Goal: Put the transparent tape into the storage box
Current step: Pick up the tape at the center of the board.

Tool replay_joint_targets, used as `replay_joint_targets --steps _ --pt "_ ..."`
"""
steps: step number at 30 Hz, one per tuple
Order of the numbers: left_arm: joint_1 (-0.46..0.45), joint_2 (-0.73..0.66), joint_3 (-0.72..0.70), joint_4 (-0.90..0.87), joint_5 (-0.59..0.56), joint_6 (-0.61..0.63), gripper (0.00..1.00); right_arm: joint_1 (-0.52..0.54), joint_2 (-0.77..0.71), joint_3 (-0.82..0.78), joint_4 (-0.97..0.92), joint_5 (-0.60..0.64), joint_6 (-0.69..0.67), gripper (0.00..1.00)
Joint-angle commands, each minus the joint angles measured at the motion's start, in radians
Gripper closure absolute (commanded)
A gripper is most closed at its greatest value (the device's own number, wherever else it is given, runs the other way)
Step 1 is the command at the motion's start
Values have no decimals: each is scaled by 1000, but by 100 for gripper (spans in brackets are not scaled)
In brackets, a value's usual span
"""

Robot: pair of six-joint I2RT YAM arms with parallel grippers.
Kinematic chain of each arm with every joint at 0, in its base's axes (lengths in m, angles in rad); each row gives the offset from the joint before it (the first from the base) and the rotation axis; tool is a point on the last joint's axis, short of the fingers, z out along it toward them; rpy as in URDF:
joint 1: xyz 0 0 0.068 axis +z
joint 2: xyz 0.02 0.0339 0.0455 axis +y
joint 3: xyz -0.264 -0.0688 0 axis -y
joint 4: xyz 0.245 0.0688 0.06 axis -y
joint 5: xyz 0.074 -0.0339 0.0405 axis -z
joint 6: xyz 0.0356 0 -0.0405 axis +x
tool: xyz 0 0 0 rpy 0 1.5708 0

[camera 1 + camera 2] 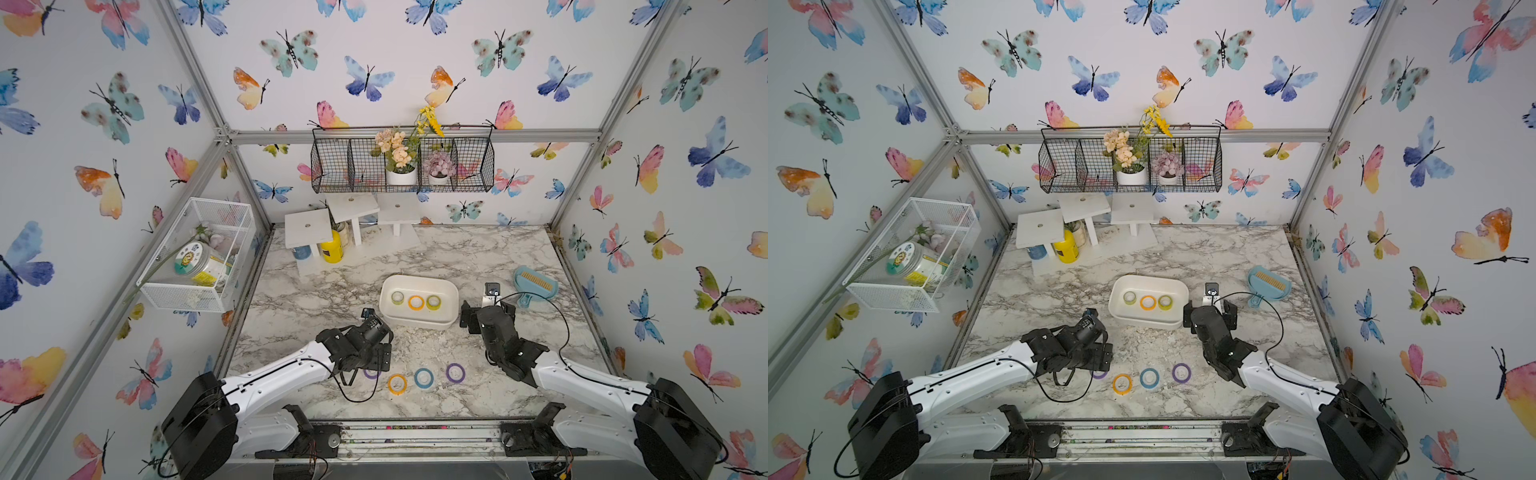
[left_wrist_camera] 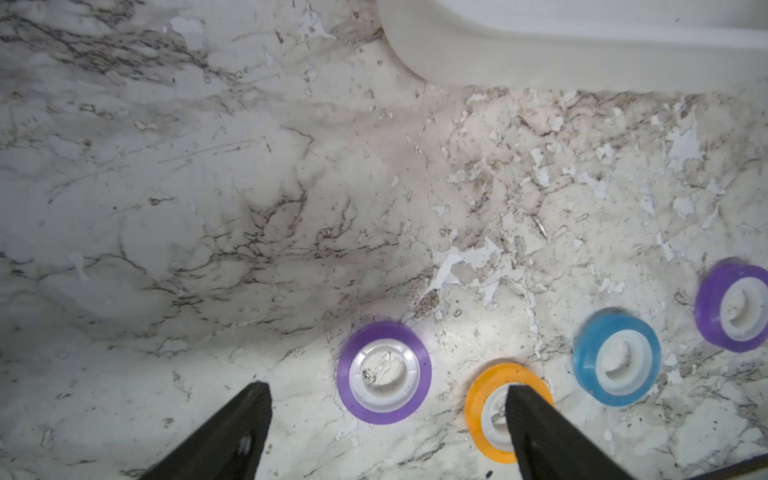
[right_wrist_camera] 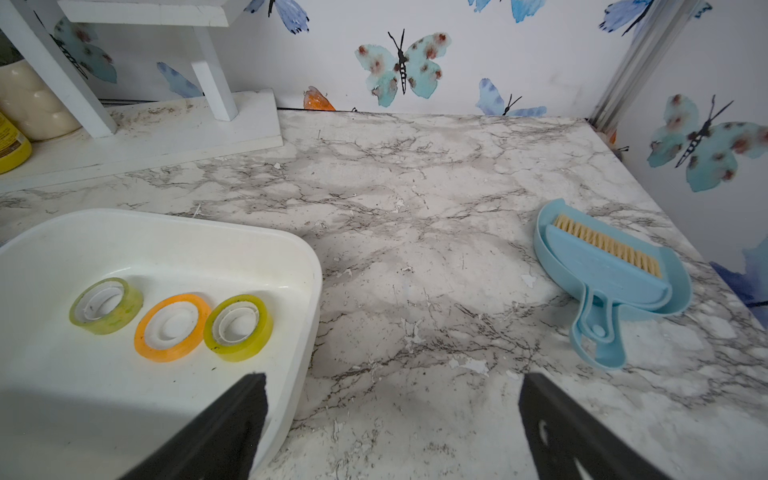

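The left gripper (image 2: 386,388) hangs open above a purple tape roll (image 2: 345,374); the right gripper (image 3: 392,376) is open, empty, beside the storage box (image 3: 313,266). Worn marble tabletop (image 2: 166,208), butterfly wallpaper (image 1: 365,79). Four loose rolls (image 1: 415,379) on the table, three stored rolls (image 3: 143,336) in the box.

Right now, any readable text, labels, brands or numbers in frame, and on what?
No text is legible.
Jar in the white mesh basket: printed lid and label, too blurred to read.
Yellow bottle: label print, too small to read.
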Motion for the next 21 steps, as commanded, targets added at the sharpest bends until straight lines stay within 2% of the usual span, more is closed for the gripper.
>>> replay_joint_targets --steps 1,13,21 --pt "-10 32 -8 -26 53 -5 10 -7 -1 30 -21 10 3 0" --pt "-74 157 -2 -30 -10 -50 14 -6 -2 30 -26 18 6 0" --pt "-74 179 -25 10 14 -43 16 -6 -3 30 -27 17 8 0"
